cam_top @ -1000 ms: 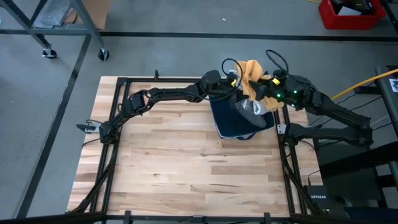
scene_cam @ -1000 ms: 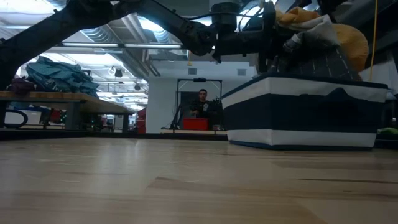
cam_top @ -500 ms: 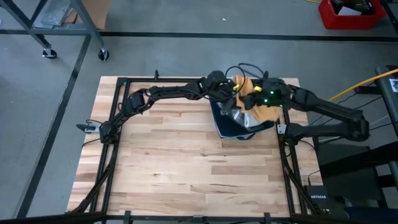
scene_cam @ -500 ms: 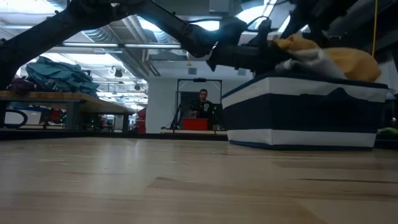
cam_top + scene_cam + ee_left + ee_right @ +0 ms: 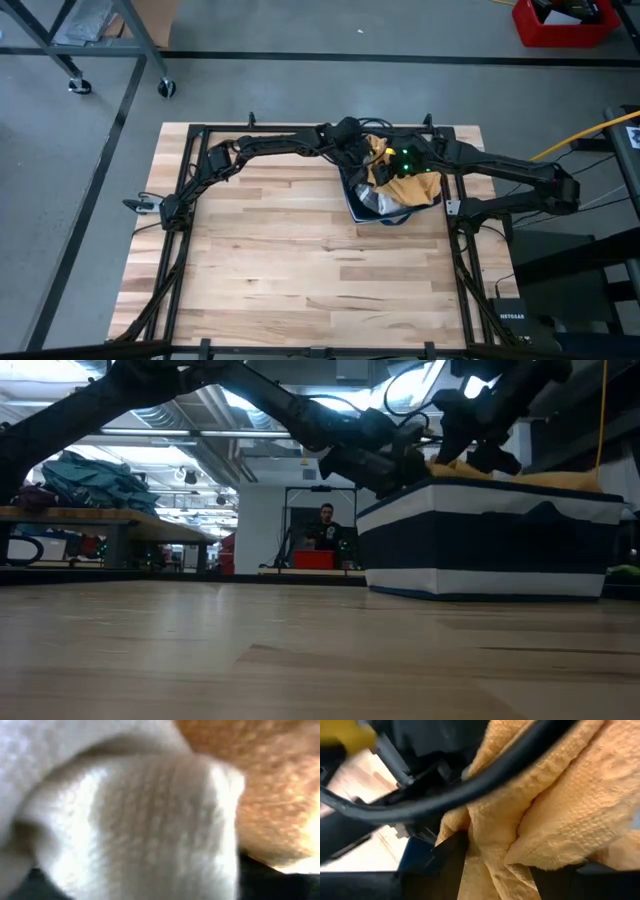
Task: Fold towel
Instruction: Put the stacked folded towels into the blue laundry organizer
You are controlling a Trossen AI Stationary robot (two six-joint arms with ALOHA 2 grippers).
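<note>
On the pale wooden table (image 5: 300, 260) stands a navy, white-banded fabric basket (image 5: 490, 550). Inside lies the soft, light orange terry towel (image 5: 415, 185), limp; best pinched at a corner. Right gripper (image 5: 495, 857) clamps its fold. Left gripper (image 5: 362, 160): jaws unclear.

Orange towel (image 5: 420, 185) — navy, white-striped basket (image 5: 490, 550)
</note>
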